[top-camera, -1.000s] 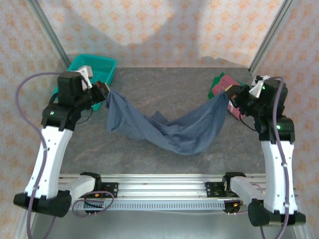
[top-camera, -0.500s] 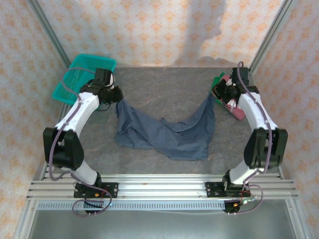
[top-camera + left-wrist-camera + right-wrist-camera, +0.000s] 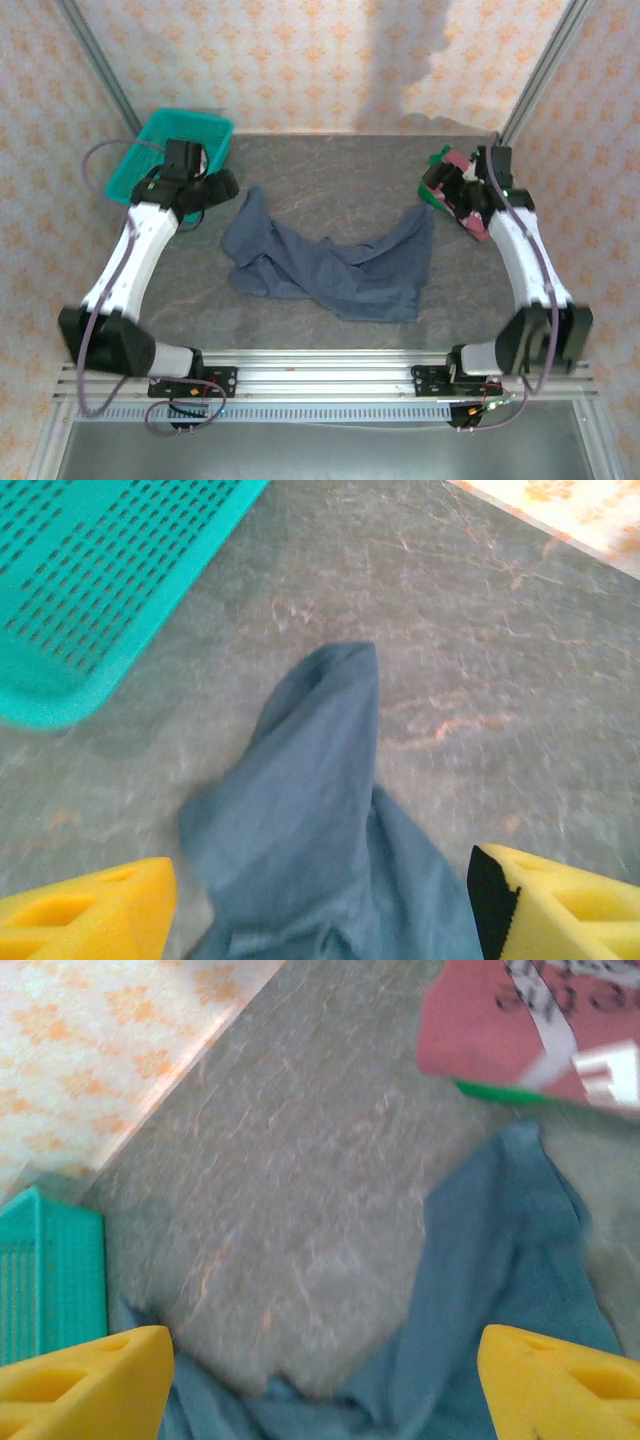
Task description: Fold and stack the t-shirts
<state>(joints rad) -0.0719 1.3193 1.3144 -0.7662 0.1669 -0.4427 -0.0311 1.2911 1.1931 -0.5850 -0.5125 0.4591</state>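
Grey stone-patterned worktop [image 3: 340, 160] carries three t-shirts and one basket. One plain slate-blue cloth t-shirt [image 3: 340, 270] lies crumpled and spread across the middle. One dark red t-shirt with white lettering [image 3: 500, 1030] sits at the far right corner on top of one green t-shirt [image 3: 495, 1090], whose edge peeks out beneath it. A corner of the blue shirt reaches just beside them. One teal plastic mesh basket [image 3: 200, 130] stands at the far left corner, its perforated floor in sight. The left gripper [image 3: 320, 920] and right gripper [image 3: 320, 1380] both hover above the blue shirt, jaws spread wide and grasping nothing.
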